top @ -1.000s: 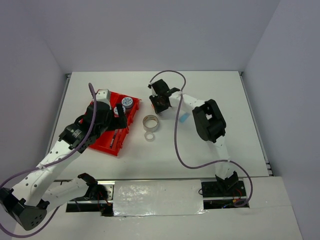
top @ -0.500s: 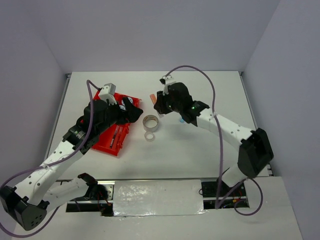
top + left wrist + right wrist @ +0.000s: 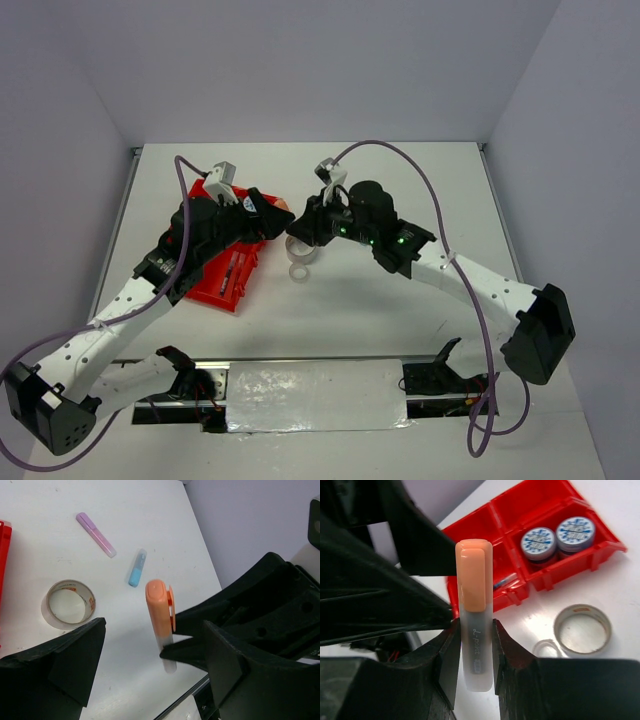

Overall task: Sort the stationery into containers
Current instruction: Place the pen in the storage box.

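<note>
The right fingers pinch the orange-capped stick by its clear lower body. The left fingers stand wide, one on either side of it, not touching.

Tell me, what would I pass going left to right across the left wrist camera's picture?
red tray edge → tape ring → light-blue stick → orange highlighter. The purple stick is left out, since its span overlaps the ring's.
</note>
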You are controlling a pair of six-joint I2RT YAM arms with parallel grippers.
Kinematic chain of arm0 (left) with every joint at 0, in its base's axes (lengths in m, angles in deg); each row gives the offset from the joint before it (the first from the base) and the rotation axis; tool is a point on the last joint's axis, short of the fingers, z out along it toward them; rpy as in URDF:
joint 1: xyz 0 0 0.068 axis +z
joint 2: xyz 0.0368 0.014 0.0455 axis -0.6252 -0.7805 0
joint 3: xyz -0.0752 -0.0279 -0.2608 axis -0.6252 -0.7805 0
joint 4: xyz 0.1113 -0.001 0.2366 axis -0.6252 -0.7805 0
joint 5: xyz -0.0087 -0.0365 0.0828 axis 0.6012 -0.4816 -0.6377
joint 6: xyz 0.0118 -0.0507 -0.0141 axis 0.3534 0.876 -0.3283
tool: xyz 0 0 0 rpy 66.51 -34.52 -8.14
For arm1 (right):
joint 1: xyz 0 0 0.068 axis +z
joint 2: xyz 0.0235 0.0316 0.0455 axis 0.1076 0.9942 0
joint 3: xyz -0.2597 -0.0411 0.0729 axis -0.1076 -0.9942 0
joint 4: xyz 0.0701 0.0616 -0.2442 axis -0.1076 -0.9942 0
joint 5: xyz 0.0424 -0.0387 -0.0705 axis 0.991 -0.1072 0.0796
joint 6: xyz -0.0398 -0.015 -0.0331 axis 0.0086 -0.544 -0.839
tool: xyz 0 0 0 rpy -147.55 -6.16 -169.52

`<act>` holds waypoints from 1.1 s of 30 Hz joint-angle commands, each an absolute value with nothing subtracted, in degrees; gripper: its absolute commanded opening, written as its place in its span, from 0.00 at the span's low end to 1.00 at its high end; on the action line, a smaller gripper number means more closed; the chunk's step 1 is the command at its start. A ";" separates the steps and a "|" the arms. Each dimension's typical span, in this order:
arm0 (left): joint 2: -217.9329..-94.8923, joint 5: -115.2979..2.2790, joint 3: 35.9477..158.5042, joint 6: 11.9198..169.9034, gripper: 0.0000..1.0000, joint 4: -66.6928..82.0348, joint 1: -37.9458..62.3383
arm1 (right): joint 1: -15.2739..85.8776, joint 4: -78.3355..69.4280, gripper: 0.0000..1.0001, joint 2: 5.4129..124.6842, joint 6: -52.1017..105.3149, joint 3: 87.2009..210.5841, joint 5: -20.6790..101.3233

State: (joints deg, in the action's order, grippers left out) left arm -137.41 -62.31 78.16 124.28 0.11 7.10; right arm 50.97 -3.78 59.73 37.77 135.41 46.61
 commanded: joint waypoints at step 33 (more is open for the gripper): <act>-168.45 -107.39 101.79 113.88 0.11 -8.77 28.94 | 38.52 3.80 1.00 63.34 44.84 120.90 49.12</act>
State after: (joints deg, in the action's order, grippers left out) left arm -167.09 -102.05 99.67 117.07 -13.31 27.84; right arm 38.18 2.99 66.16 46.67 120.15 50.44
